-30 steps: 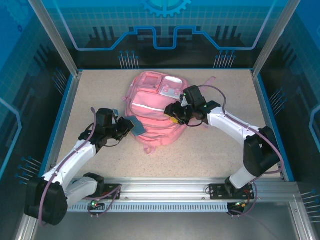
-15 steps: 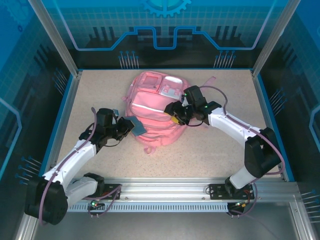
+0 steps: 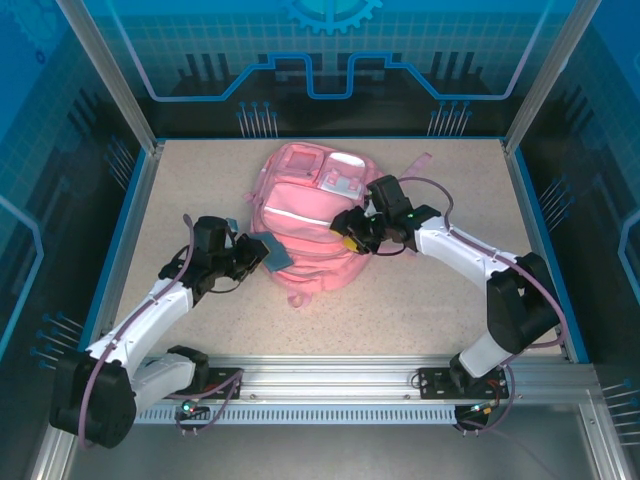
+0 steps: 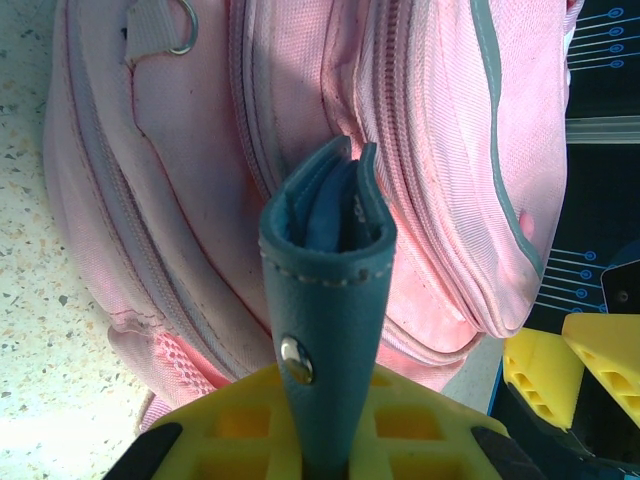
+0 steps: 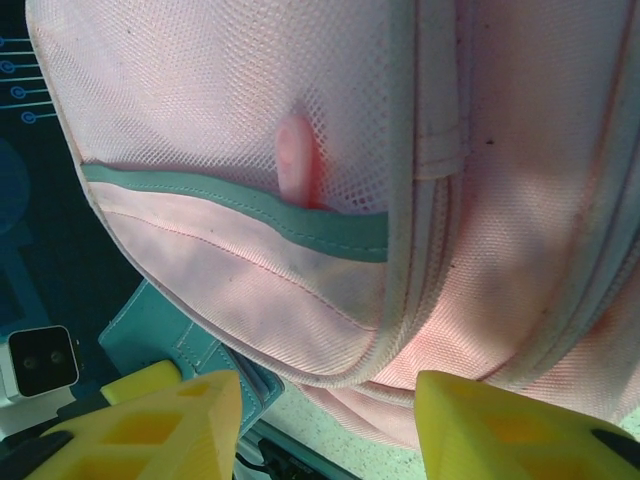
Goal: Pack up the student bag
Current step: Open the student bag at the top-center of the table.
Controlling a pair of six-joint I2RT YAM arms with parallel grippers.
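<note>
Left pincer (image 4: 318,430) pinched a teal wallet (image 4: 325,290) at 8 o'clock of the backpack (image 3: 305,215); right pincer (image 5: 325,420) stood spread. A shut zip could block the wallet.

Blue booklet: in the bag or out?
Out. Left hand grips the blue booklet outside the pink backpack, at its edge.

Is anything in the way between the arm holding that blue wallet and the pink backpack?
Nothing visible. The teal leather booklet clamped in the left fingers points straight at the soft pink fabric backpack, close to its side.
</note>
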